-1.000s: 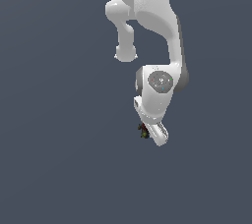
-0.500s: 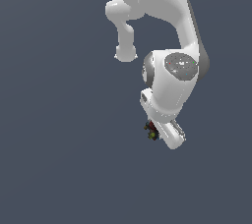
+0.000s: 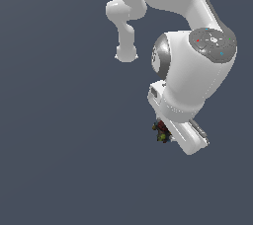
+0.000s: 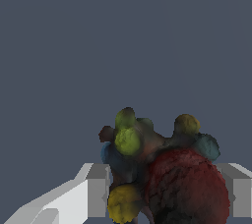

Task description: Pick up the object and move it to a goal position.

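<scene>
The object point(image 4: 157, 174) is being gripped between the white jaws, pressed against both of its sides in the wrist view, so the pick looks done; no goal marker is being shown, so the carry seems left

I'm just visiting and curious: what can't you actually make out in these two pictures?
- Exterior view: the lump is tiny; the arm's white housing hides most of the gripper.
- Wrist view: the lump fills the gap between the fingers; the picture's edge cuts off its lower part.
- Any goal position: no marker shows in either view.
</scene>
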Action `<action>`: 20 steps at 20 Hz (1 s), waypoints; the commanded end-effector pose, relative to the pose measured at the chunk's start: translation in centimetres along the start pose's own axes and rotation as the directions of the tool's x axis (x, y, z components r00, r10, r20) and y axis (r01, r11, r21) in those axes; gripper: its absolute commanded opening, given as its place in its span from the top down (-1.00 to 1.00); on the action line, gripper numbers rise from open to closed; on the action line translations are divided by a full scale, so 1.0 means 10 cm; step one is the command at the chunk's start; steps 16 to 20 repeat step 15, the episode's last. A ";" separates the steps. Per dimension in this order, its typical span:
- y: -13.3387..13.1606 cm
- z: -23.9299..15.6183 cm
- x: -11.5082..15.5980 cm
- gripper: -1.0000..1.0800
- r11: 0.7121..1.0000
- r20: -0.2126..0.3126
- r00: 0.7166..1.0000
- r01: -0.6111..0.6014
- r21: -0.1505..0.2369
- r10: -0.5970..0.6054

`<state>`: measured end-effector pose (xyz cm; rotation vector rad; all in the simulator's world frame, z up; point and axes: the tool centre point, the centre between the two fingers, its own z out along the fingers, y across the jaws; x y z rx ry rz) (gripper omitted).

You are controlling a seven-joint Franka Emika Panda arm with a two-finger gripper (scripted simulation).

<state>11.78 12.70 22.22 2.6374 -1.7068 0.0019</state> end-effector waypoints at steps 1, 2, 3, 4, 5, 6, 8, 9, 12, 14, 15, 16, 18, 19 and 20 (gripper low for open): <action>-0.06 -0.11 0.00 1.00 1.000 0.000 1.000 0.000 0.000 0.000; -0.08 -0.14 0.00 1.00 1.000 0.000 1.000 0.000 0.000 0.000; -0.09 -0.17 0.00 1.00 1.000 0.000 1.000 0.000 0.000 0.000; -0.11 -0.19 0.00 1.00 1.000 0.000 1.000 0.000 0.000 0.000; -0.12 -0.21 0.00 1.00 1.000 0.000 1.000 0.000 0.000 0.000; -0.13 -0.23 0.00 1.00 1.000 0.000 1.000 0.000 0.000 0.000; -0.15 -0.26 0.00 1.00 1.000 0.000 1.000 0.000 0.000 0.000; -0.16 -0.28 0.00 1.00 1.000 0.000 1.000 0.000 0.000 0.000; -0.18 -0.30 0.00 1.00 1.000 0.001 1.000 0.000 -0.001 0.000; -0.18 -0.30 0.00 1.00 1.000 0.001 1.000 0.000 -0.001 0.000; -0.18 -0.31 0.00 1.00 1.000 0.001 1.000 0.000 -0.001 0.000; -0.18 -0.31 0.00 1.00 1.000 0.001 1.000 0.000 -0.001 0.000; -0.18 -0.31 0.00 1.00 1.000 0.001 1.000 0.000 -0.001 0.000; -0.18 -0.31 0.00 1.00 1.000 0.001 1.000 0.000 -0.001 0.000; -0.18 -0.31 0.00 1.00 1.000 0.001 1.000 0.000 -0.001 0.000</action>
